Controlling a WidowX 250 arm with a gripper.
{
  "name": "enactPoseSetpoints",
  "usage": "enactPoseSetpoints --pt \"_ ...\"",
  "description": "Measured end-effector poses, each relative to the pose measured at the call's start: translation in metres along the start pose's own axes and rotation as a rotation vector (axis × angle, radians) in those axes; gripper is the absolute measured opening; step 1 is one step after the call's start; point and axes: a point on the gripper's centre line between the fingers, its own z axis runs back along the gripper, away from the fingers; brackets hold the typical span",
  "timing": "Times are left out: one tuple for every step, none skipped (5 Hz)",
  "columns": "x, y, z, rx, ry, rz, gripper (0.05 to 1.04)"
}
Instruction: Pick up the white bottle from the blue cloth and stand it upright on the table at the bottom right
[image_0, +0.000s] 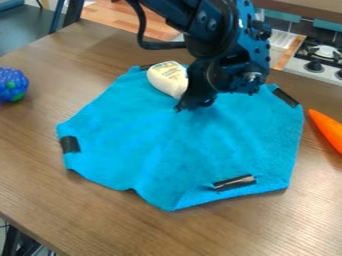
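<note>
The black gripper hangs low over the upper middle of a blue cloth. Just left of it, touching or nearly touching, a cream-white rounded item with print on it lies at the cloth's upper edge. The gripper's right part hides some of the cloth behind it. Black tape pieces show on the cloth at its left, top, upper right and lower right, and the lower right edge is folded over. I cannot tell whether the white item is held.
A blue ball with green spots sits at the table's left edge. An orange carrot-like object lies at the right. Behind the table a stove stands at the upper right, and a dark chair is at the upper left.
</note>
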Motion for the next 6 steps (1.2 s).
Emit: enactPoseSetpoints --pt "-0.001 0.001 0.000 0.009 0.007 0.005 0.288" --pt "0.000 0.004 0.001 0.042 0.025 0.021 0.288" --pt "0.013 -0.001 0.012 0.061 0.057 0.078 0.288" --pt "0.020 -0.006 0.016 0.080 0.077 0.103 0.288" --pt "0.027 -0.012 0.020 0.093 0.096 0.126 0.288" --pt "0.032 -0.012 0.023 0.146 0.174 0.129 0.288"
